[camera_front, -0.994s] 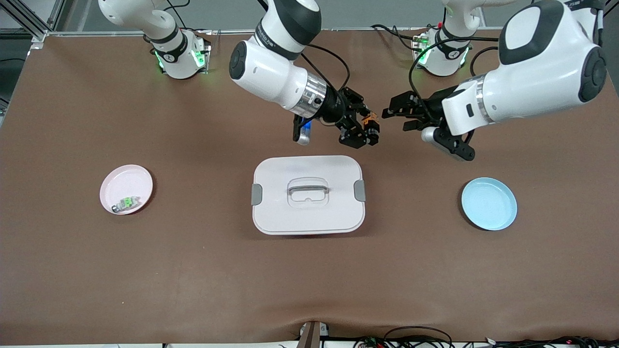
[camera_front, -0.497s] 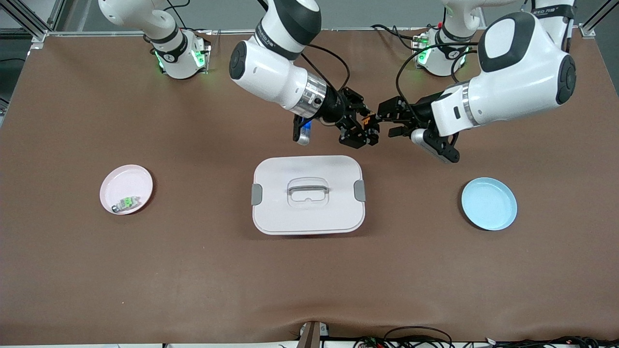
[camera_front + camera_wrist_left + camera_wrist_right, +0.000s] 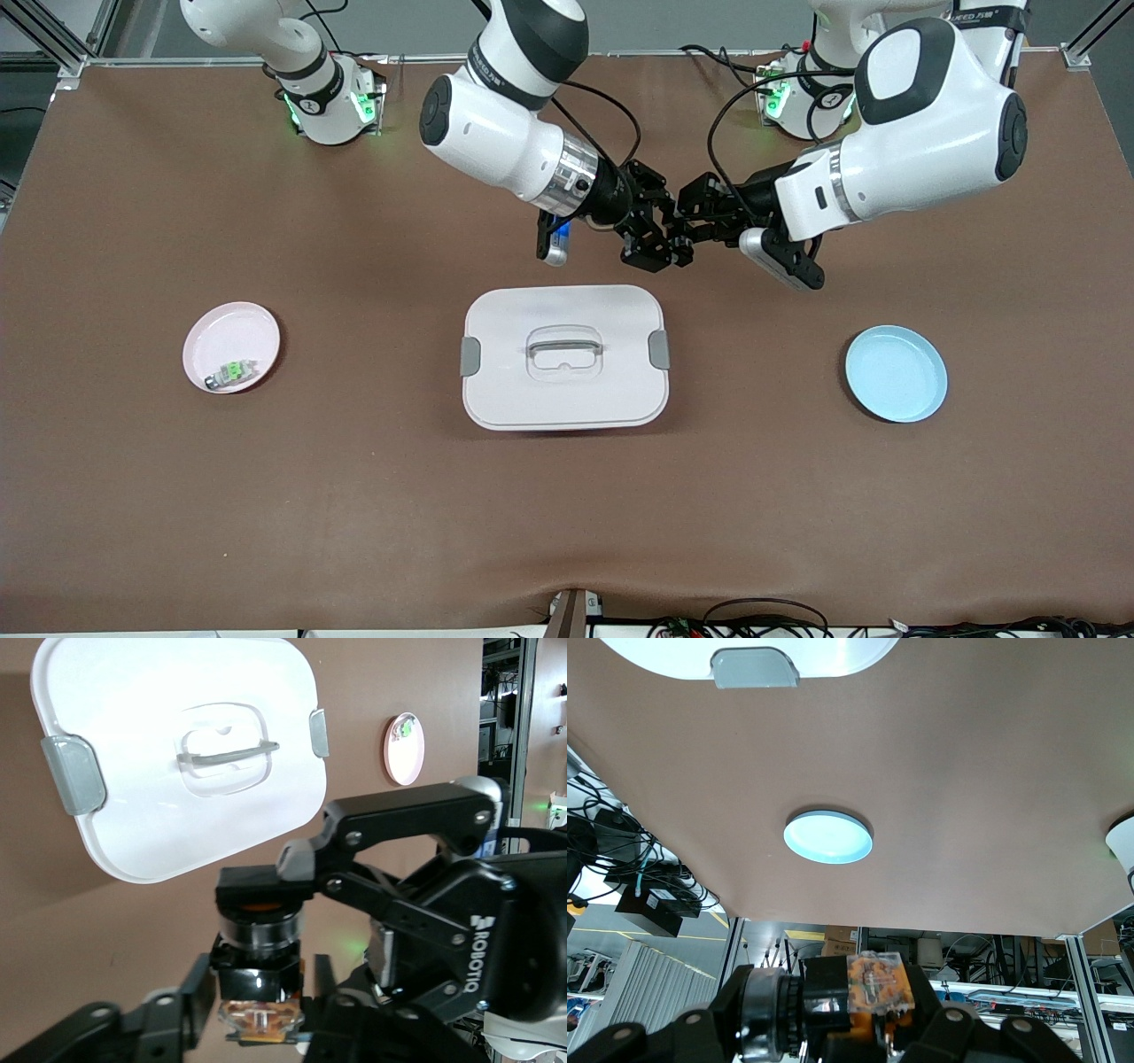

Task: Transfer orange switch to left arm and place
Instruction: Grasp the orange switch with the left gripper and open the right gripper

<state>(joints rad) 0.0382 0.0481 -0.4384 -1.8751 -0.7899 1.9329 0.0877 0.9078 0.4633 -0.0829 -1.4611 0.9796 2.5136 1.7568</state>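
A: Where is the orange switch [image 3: 261,935]?

B: Up in the air between the 2 grippers, over bare table [image 3: 354,496] just past the box [image 3: 564,356] on the side toward the arms' bases. In the front view it is hidden where the 2 grippers meet.

A: Who has hold of it?

B: The right gripper [image 3: 660,241] for certain: its fingers are closed on the switch. The left wrist view shows 1 of those fingers [image 3: 266,884] lying across the orange cap (the grey ring and black body show just beside it).

A: And the left gripper [image 3: 689,221]?

B: It meets the right one tip to tip, and its fingers are drawn in narrow around the switch's clear-and-orange end. I cannot tell whether they press on it.

A: Is the box touched?

B: No. It sits shut in the middle of the table, grey handle and side clasps in place, nearer to the front camera than both grippers.

A: Anything else on the table?

B: 2 small plates. A pink plate [image 3: 232,330] toward the right arm's end holds a small green-and-grey switch [image 3: 232,373]. A blue plate [image 3: 896,373] lies toward the left arm's end.
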